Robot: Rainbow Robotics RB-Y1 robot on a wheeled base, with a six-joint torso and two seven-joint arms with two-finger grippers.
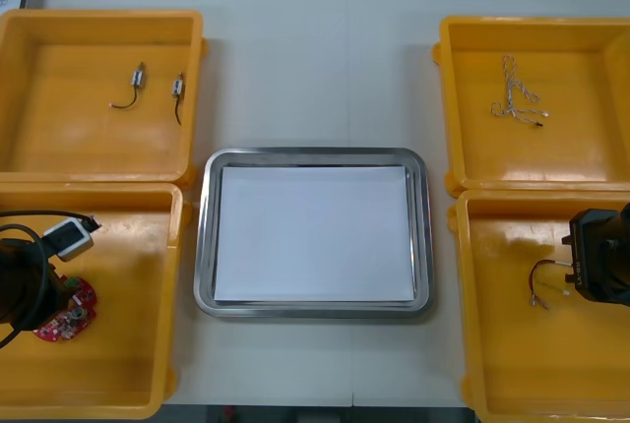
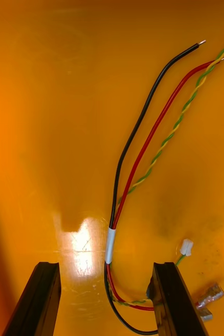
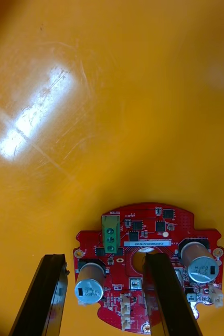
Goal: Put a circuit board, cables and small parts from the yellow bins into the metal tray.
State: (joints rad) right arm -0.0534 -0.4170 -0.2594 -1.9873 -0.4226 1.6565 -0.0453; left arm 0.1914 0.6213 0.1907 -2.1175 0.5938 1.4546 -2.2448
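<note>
1. Round red circuit board (image 3: 138, 231) lay in the near left yellow bin (image 1: 128, 364), left gripper (image 3: 104, 257) spread over it.
2. Right gripper (image 2: 105, 265), spread, straddled a black, red and yellow cable (image 2: 110, 241) in the near right bin (image 1: 512, 364).
3. Metal tray (image 1: 313, 154) lay between them.

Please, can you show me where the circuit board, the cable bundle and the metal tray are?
circuit board (image 3: 138, 239), left wrist view, on the chips above its middle hole.
cable bundle (image 2: 110, 244), right wrist view, on its white sleeve.
metal tray (image 1: 315, 155), front view, on its far rim.
</note>
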